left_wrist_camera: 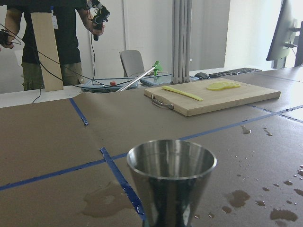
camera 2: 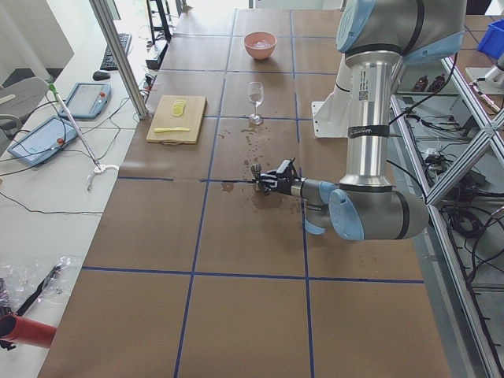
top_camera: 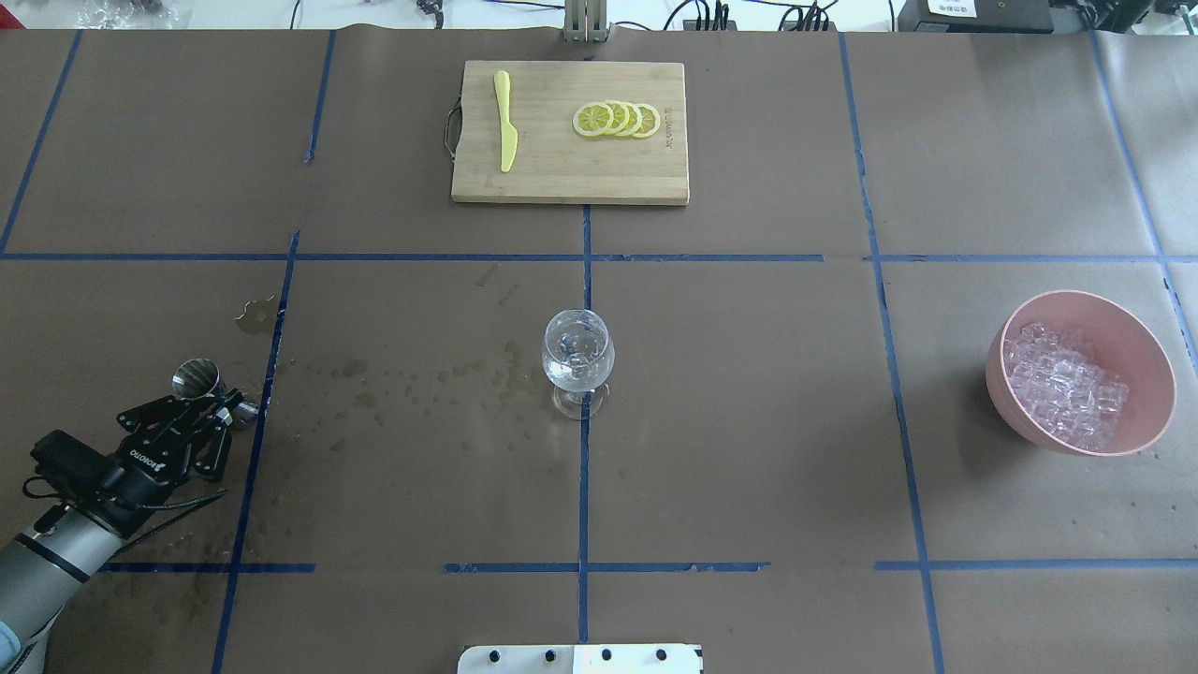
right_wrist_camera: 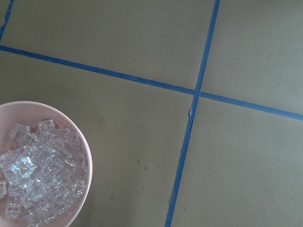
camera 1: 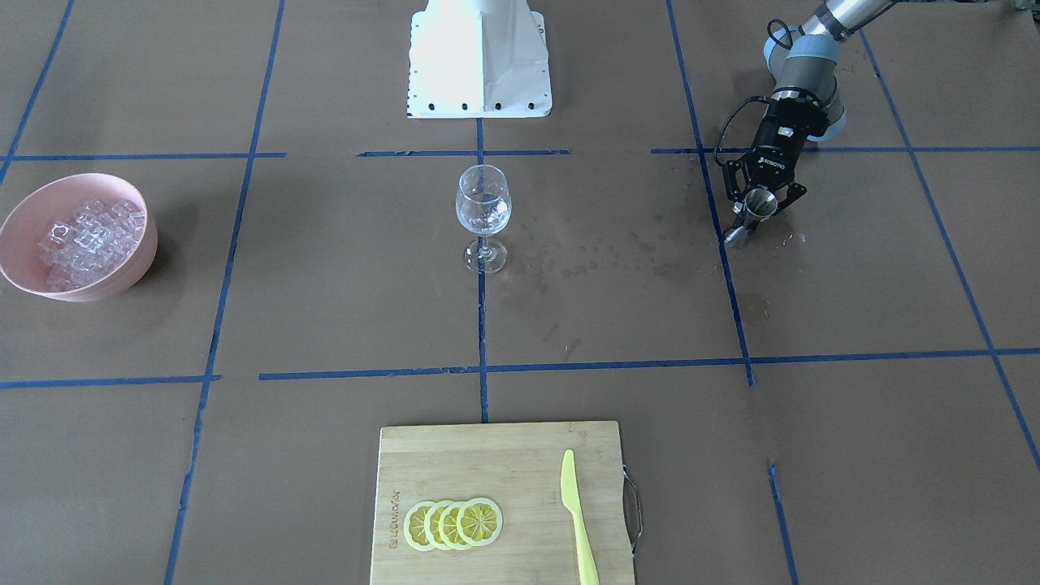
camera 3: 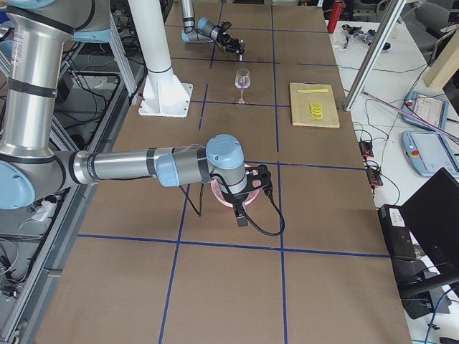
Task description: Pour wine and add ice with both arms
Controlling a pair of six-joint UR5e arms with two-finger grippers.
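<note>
While the left gripper [top_camera: 227,410] is sitting low at the robot's left end of the table [top_camera: 749,421], its fingers are looking closed around the middle of a small metal cup [top_camera: 197,378]. The cup is standing up straight, mouth up, with wet spots [top_camera: 360,370] showing on the paper beside it. The wine glass [top_camera: 577,356] is standing in the middle of the table, well apart from that gripper, and a little clear wine [top_camera: 576,373] is sitting inside it.

The ice [top_camera: 1062,384] is lying heaped in a pink bowl [top_camera: 1137,337] at the robot's right end, far from the left gripper, with the glass between them. The right gripper [camera 3: 244,204] is hanging near that bowl, so it is by far the nearer one. Its own camera is looking down and catching the bowl only in the low left corner, so I am guessing the ice is lying off to one side of it, not right below. Its fingers are open.

I am thinking the ice is coming next, and the right gripper is needing to slide over the bowl before going down.
</note>
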